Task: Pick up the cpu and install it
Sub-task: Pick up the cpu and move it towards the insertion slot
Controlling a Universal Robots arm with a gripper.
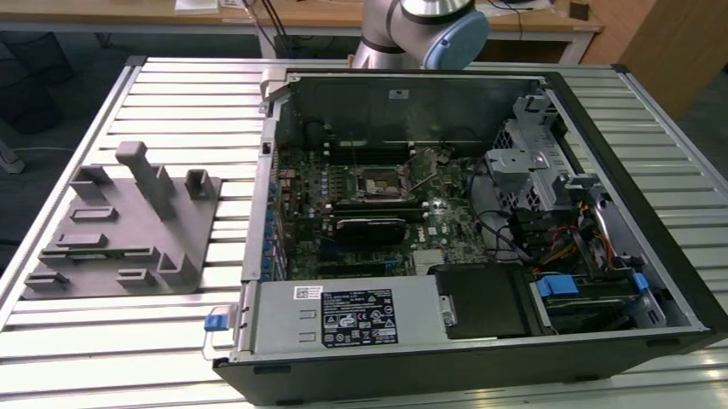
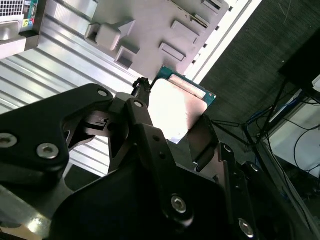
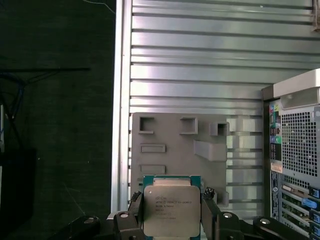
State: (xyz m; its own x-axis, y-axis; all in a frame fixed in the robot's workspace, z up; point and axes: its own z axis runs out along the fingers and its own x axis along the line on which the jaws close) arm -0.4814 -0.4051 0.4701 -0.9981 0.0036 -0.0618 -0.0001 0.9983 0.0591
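A: How does the tool [image 3: 171, 200] stand?
B: Closed on the cpu [image 3: 171, 214] by two opposite edges, above the grey holder block [image 3: 175, 145] on the slatted surface [image 3: 200, 60].
A: Why the edges?
B: Probably to spare its faces; the socket [image 1: 372, 181] sits well apart, inside the case [image 1: 637, 256].

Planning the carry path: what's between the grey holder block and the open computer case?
Only a bare strip of the slatted table, as the exterior view shows.

Clear drop from above onto motherboard socket [image 1: 373, 181], mid-frame. Hemmed by drive cage [image 1: 526, 162] and cables [image 1: 512, 230], the exterior view's right. Open air between cpu [image 3: 171, 210] and grey holder block [image 3: 175, 145].
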